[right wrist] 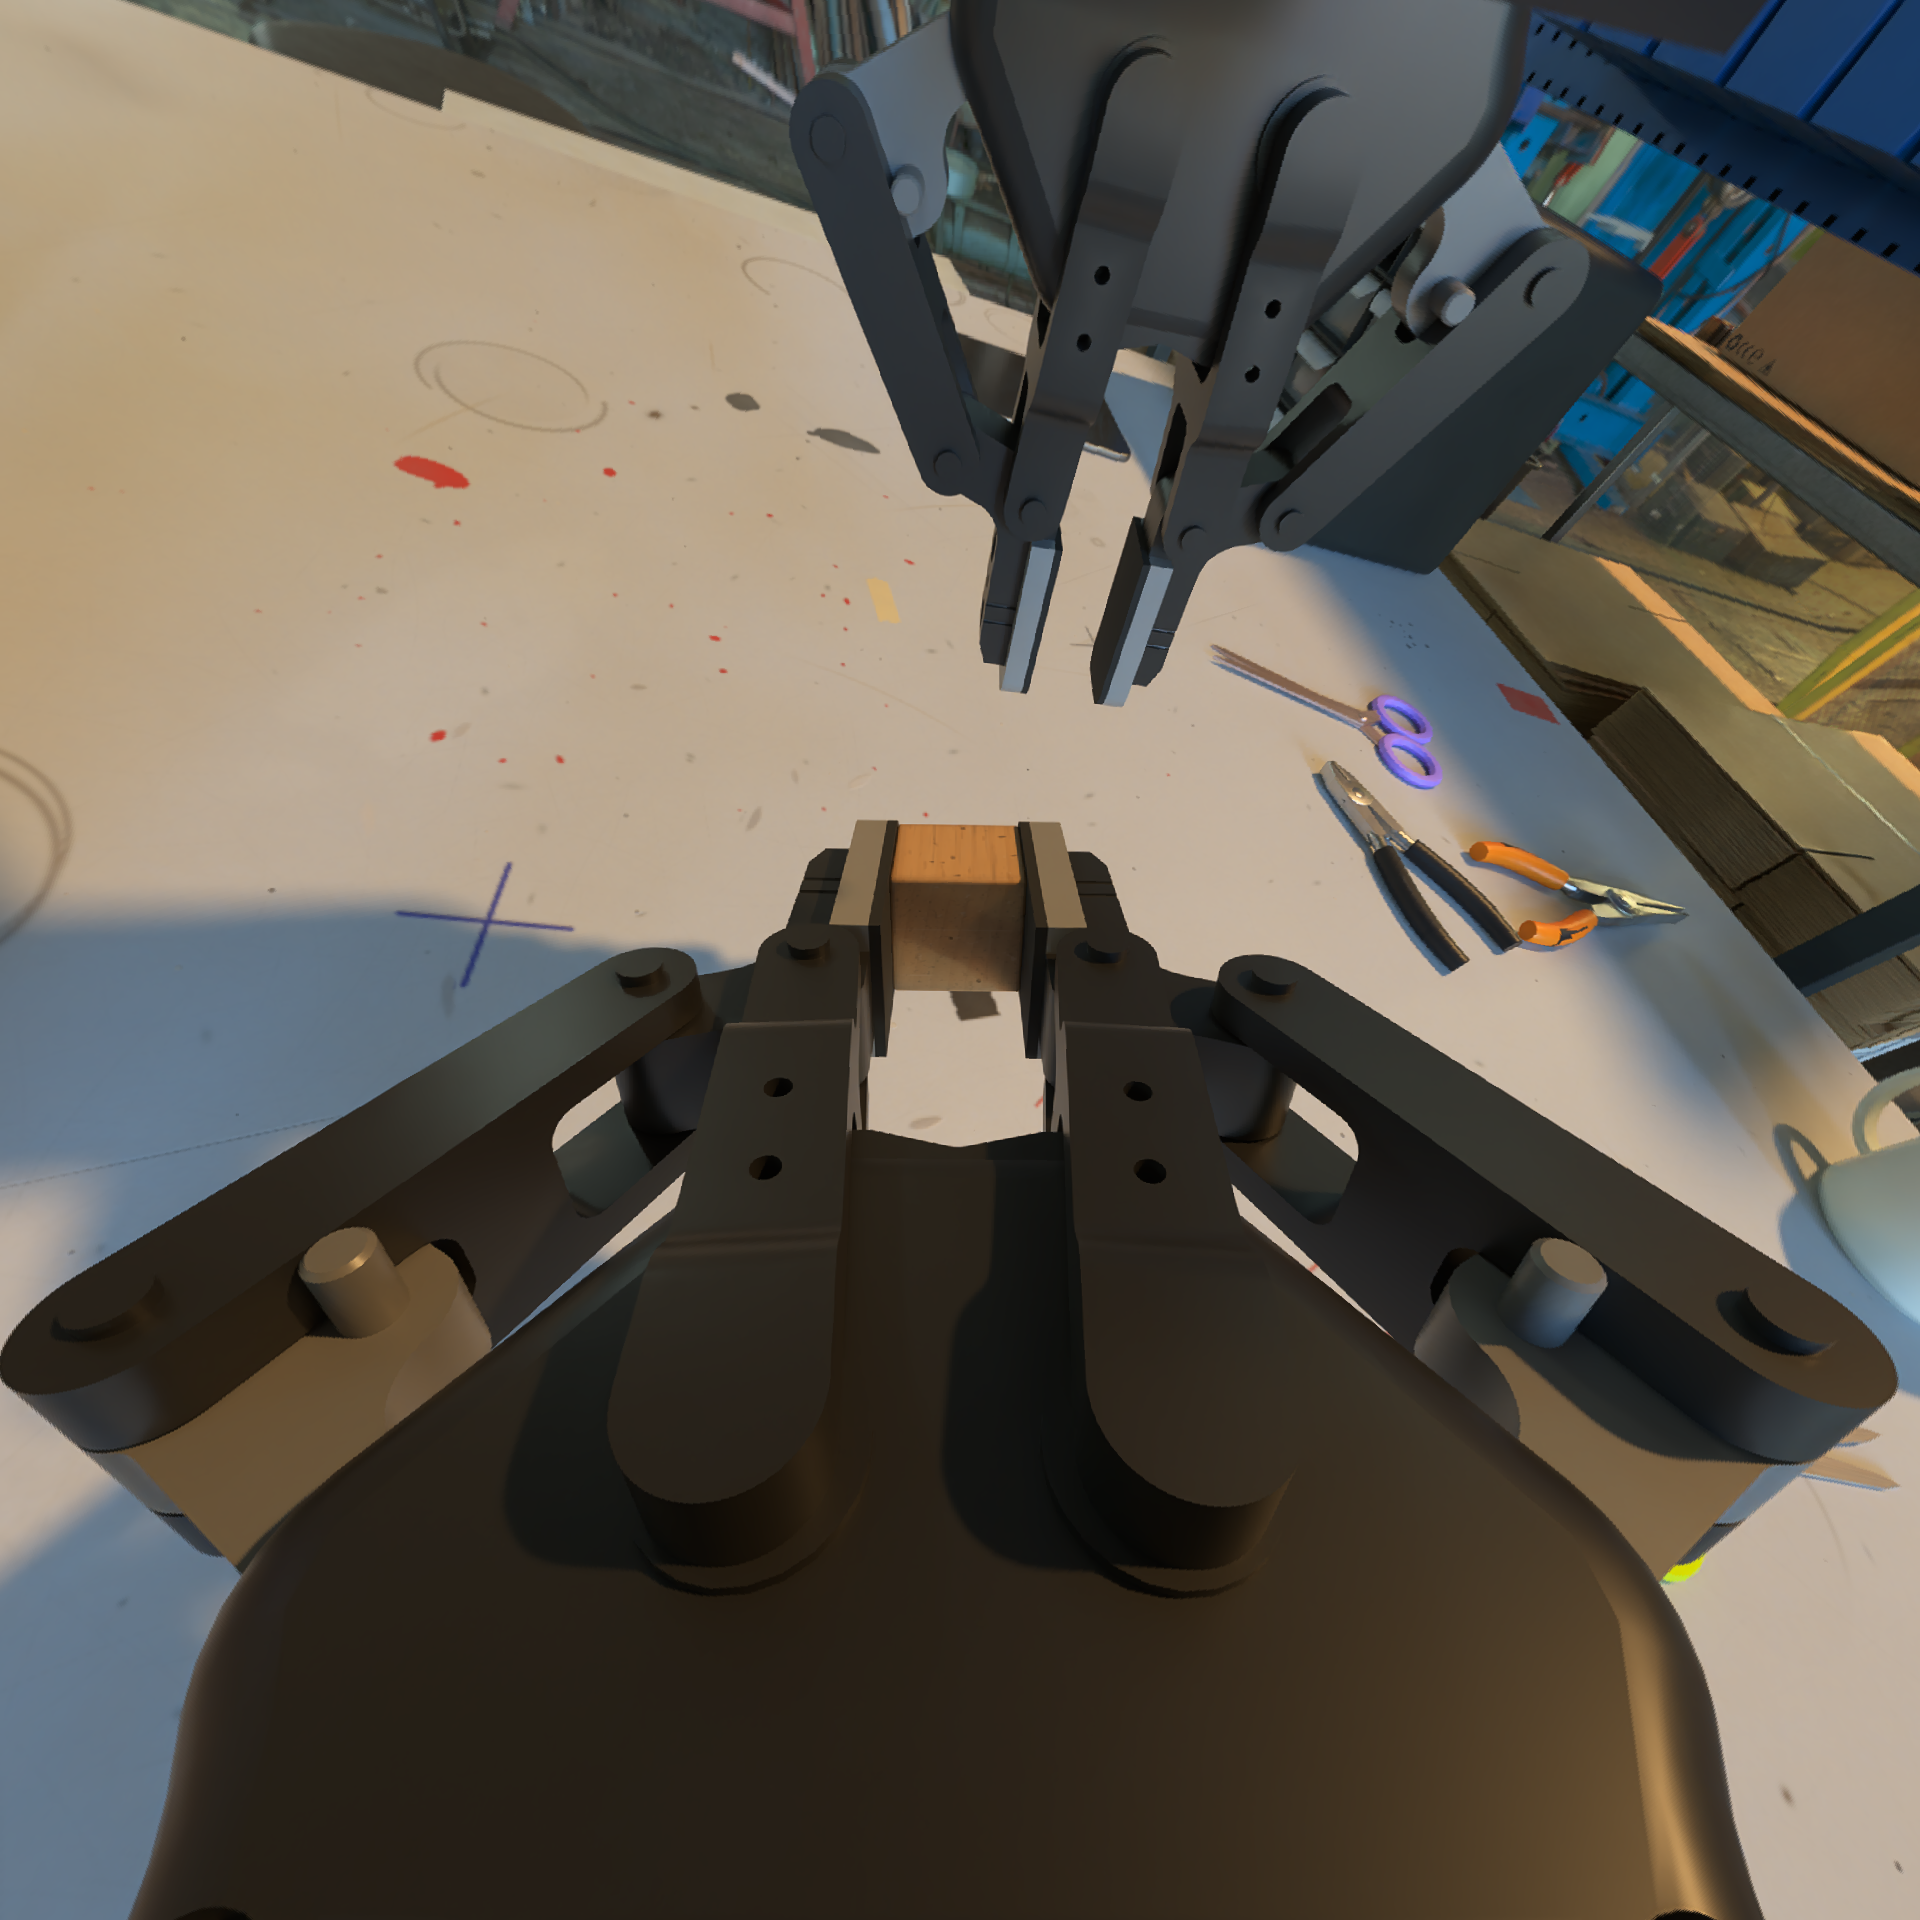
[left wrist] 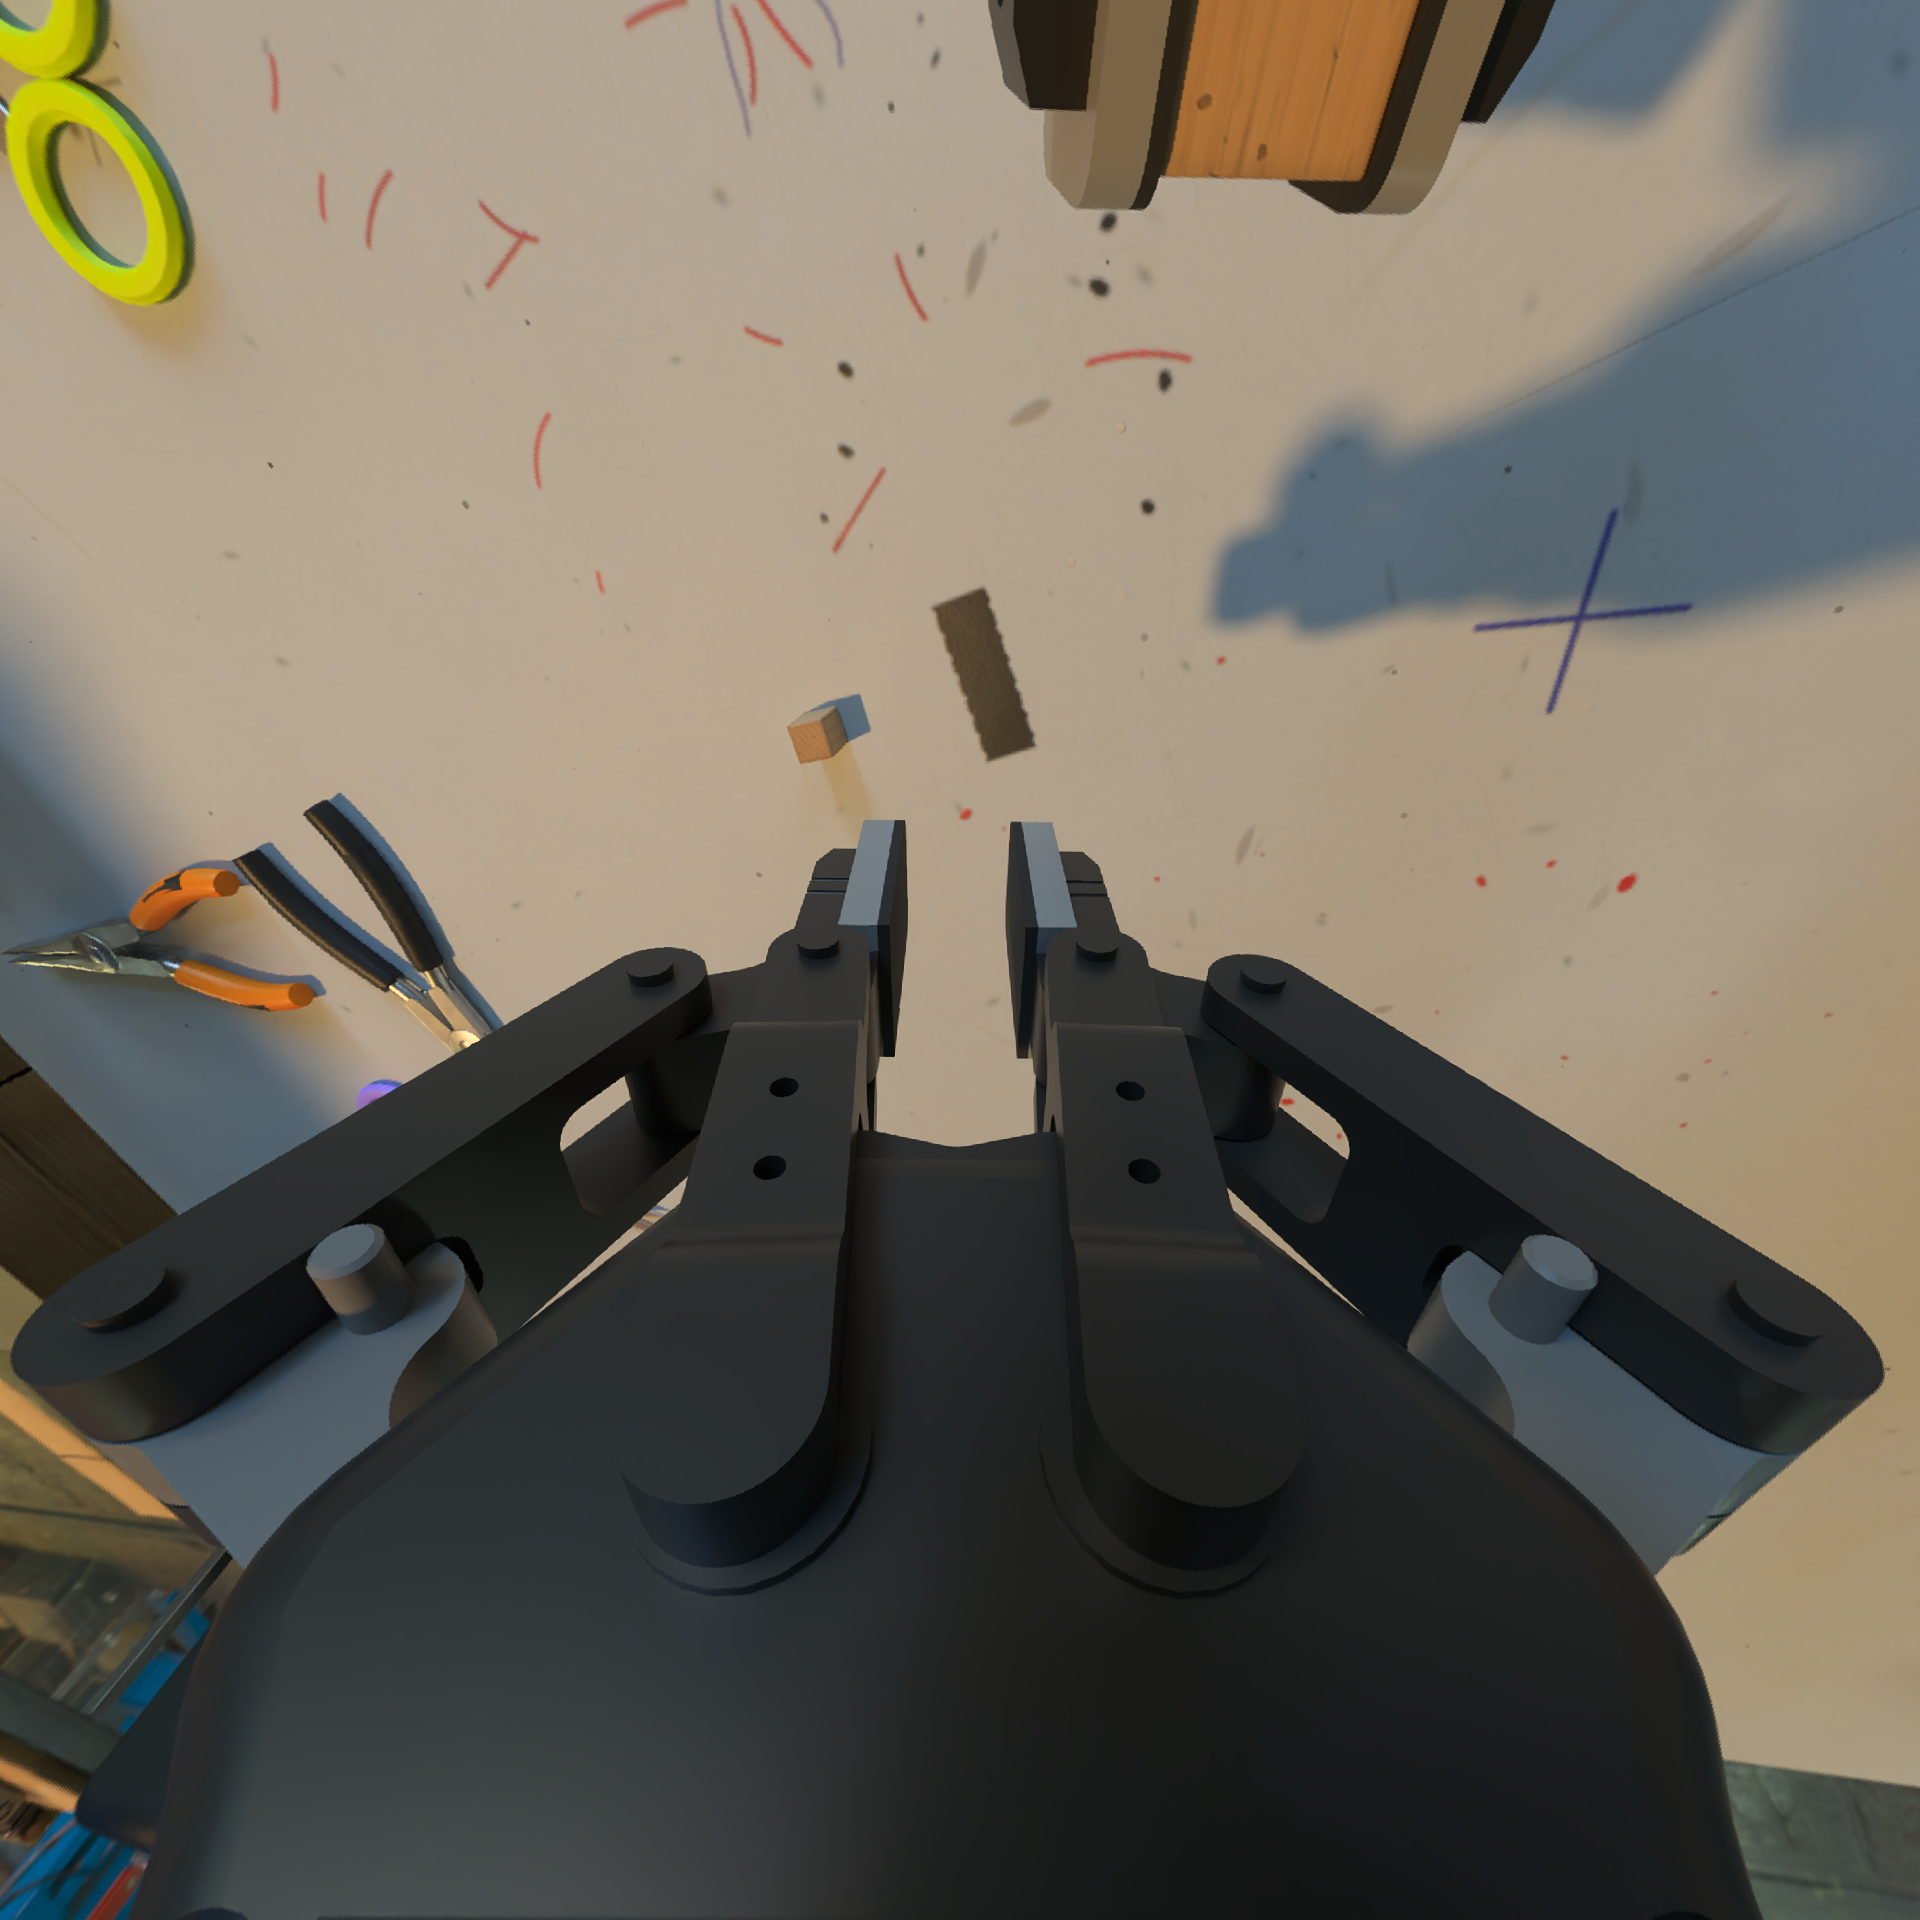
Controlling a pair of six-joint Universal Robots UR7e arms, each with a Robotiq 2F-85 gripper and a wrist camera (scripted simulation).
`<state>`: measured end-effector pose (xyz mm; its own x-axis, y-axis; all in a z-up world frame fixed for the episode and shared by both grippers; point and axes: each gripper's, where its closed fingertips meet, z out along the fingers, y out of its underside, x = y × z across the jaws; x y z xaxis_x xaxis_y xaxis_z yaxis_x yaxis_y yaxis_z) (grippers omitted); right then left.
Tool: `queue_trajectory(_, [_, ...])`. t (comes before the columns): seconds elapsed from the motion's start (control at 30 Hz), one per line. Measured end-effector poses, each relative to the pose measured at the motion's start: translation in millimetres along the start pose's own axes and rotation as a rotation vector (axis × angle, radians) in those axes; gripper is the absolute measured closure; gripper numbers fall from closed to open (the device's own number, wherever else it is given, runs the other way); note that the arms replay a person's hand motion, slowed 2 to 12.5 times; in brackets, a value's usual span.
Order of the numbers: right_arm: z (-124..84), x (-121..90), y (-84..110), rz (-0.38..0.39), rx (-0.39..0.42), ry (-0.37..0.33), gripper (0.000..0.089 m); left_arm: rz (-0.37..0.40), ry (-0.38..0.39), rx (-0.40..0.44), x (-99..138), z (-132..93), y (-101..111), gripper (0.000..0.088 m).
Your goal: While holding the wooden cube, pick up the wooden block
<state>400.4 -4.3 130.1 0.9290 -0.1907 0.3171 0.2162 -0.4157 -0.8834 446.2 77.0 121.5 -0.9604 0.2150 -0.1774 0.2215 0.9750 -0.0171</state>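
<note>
My right gripper (right wrist: pixel 956 831) is shut on a light wooden cube (right wrist: pixel 954 904) and holds it above the table. The held cube (left wrist: pixel 1278 94) also shows at the top of the left wrist view. A small light wooden block (left wrist: pixel 828 730) lies on the table, with a dark brown flat oblong piece (left wrist: pixel 983 673) to its right. My left gripper (left wrist: pixel 958 831) is open and empty. It hovers above the table, just short of both pieces and well above them. The left gripper (right wrist: pixel 1068 691) also shows in the right wrist view, pointing down ahead of the cube.
Black-handled pliers (left wrist: pixel 384 914) and orange-handled pliers (left wrist: pixel 197 956) lie at the left near the table edge. Yellow scissor handles (left wrist: pixel 99 187) lie at the far left. Purple scissors (right wrist: pixel 1371 722) and a pale rounded object (right wrist: pixel 1870 1205) are at the right.
</note>
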Motion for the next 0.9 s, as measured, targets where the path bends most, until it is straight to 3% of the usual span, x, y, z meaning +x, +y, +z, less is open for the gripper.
queue_trajectory(0.53, [-3.8, 7.6, 0.8, 0.091, 0.181, -0.021, 0.0694, -0.028, 0.005, 0.158, -8.6, -8.7, -6.9, 0.0712])
queue_trajectory(0.9, [-21.2, 9.3, 11.5, 0.082, 0.214, -0.015, 0.0694, -0.11, 0.046, 0.148, -18.1, 10.8, 16.0, 0.0718])
